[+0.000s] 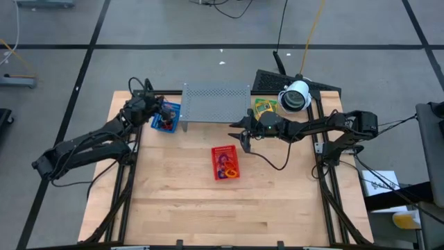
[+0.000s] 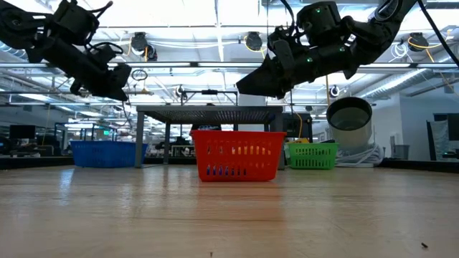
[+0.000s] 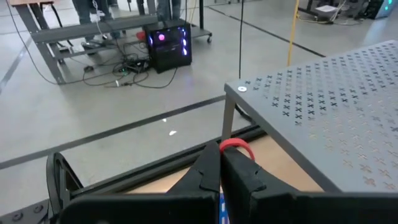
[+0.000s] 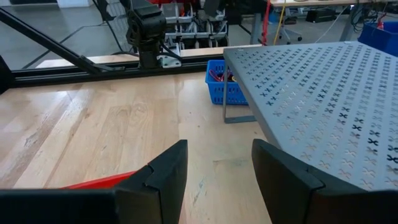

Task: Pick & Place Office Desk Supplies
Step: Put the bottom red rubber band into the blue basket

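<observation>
My left gripper [image 3: 221,154] hovers over the blue basket [image 1: 165,119] at the table's far left, shut on a red rubber band [image 3: 237,147]. In the low view this gripper [image 2: 107,79] is well above the table. My right gripper [image 4: 217,163] is open and empty. It hangs in the air [image 2: 251,84] just beyond the red basket [image 1: 225,162], near the rack's right leg. The red basket holds several rubber-band loops and stands mid-table. Yellow-and-green packets [image 1: 264,106] lie in the green basket [image 2: 313,155] at the far right. My left gripper pinches the red rubber band between its two shut fingers [image 3: 205,171]. Part of the loop [image 3: 244,148] curls out past the fingertips. The band is lifted clear of the table, above the blue basket.
The grey perforated rack [image 1: 216,102] stands on legs at the table's far edge between the blue and green baskets, close to both grippers. A white hollow cylinder [image 1: 295,96] sits beside the green basket. Bare wooden table [image 1: 222,208] spreads toward the near edge.
</observation>
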Motion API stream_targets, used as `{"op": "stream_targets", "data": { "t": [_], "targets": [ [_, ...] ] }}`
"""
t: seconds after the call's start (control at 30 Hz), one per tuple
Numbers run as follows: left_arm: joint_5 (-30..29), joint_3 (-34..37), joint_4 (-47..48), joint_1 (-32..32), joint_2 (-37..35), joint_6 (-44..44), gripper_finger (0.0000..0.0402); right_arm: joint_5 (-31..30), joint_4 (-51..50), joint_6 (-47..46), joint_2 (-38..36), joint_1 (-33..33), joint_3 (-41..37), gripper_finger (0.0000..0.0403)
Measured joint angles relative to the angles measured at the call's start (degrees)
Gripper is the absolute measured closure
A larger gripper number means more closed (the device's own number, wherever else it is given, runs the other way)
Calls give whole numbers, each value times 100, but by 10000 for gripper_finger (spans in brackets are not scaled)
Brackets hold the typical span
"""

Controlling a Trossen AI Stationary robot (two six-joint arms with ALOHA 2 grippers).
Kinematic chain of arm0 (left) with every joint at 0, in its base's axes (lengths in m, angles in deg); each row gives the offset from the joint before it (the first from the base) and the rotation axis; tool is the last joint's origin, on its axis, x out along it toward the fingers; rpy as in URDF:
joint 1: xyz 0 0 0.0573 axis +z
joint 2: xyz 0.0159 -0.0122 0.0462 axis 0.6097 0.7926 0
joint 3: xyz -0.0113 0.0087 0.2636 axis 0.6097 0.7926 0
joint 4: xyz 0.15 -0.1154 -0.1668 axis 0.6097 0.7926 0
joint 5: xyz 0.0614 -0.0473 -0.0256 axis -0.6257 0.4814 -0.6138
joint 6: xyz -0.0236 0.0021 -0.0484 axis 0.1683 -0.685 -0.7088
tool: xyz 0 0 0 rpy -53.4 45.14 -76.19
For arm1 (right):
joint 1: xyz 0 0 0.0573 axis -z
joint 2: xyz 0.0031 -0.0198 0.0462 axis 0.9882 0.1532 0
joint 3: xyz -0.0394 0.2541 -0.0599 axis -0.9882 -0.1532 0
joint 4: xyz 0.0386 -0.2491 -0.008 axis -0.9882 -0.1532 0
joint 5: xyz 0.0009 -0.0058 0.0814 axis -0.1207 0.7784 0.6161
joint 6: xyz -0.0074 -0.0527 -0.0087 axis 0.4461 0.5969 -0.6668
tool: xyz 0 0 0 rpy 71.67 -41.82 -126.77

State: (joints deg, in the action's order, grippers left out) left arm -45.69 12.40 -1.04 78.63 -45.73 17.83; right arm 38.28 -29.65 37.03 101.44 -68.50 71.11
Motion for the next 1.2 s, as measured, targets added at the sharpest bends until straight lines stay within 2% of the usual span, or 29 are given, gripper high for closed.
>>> {"op": "stream_targets", "data": {
  "t": [0.2, 0.67, 0.87, 1.1, 1.2],
  "targets": [
    [127, 2, 221, -3, 2, -53, 398, 10, 2, -40, 0, -2, 0, 234],
    [24, 2, 606, 0, 4, -629, 385, 14, 0, -42, 0, -2, 0, 234],
    [584, 2, 614, 0, 4, -649, 348, 19, 0, -42, 0, -2, 0, 234],
    [620, 2, 747, 0, 4, -886, 292, 227, 26, -44, 0, -4, 0, 234],
    [607, 2, 1038, 0, 4, -1254, 269, 299, 44, -46, 0, -4, 0, 234]
  ]
}}
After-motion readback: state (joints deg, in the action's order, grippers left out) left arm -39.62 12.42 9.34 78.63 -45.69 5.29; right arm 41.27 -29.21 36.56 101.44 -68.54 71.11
